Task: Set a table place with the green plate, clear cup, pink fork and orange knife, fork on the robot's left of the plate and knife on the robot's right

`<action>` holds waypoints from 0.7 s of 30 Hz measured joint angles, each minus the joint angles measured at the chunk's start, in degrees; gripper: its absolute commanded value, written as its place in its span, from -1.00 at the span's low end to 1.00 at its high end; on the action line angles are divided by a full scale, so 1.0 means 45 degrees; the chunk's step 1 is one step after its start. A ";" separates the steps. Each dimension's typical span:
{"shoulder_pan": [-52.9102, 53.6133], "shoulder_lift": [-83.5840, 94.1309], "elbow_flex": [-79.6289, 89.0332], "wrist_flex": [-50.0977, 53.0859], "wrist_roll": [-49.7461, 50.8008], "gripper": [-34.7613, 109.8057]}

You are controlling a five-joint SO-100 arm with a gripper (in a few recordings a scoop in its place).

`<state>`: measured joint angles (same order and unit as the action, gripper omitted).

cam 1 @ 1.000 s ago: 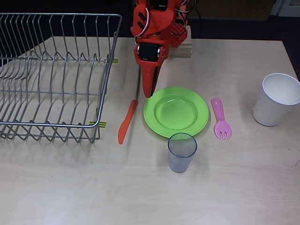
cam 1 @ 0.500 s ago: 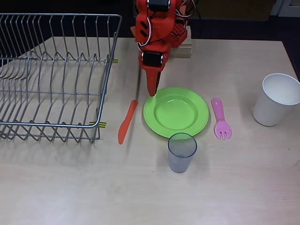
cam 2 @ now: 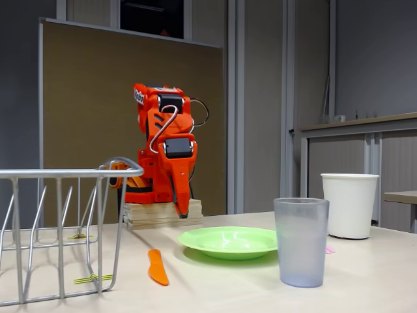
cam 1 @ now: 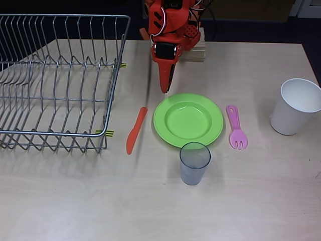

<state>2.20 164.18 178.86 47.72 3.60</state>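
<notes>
The pale wooden table point(cam 1: 261, 201) carries everything. In the overhead view a wire dish rack point(cam 1: 55, 80) takes up its left part. The red-orange arm point(cam 1: 170, 25) stands at the far edge on a small stack of wooden blocks point(cam 1: 196, 51), folded downward so that its gripper point(cam 1: 164, 89) points at the table just beyond the far rim of the green plate point(cam 1: 188, 119); the fixed view shows the gripper point(cam 2: 182, 212) clear of the tabletop and holding nothing. The fingers lie together as one narrow point, with no gap showing between them.

The green plate sits near the middle of the table. An opaque white cup point(cam 1: 296, 106) stands well to its right in the overhead view. The clear cup point(cam 1: 194, 163) stands upright just in front of the plate's near rim. The orange knife point(cam 1: 136, 130) lies flat to the plate's left, between plate and rack, touching neither. The pink fork point(cam 1: 235, 127) lies just right of the plate, tines toward the near edge.
</notes>
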 measured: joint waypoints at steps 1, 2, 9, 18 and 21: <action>-0.0020 0.0273 0.0020 0.0332 -0.0039 -0.52; -0.0059 0.0371 0.0020 0.0645 -0.0059 -0.52; -0.0430 0.1855 0.0293 0.2441 -0.0703 -0.52; -0.0410 0.2695 0.0293 0.3145 -0.0918 -0.52; -0.0586 0.3672 0.0293 0.3516 -0.0918 -0.52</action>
<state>-0.44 180.70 180.18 63.54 -0.53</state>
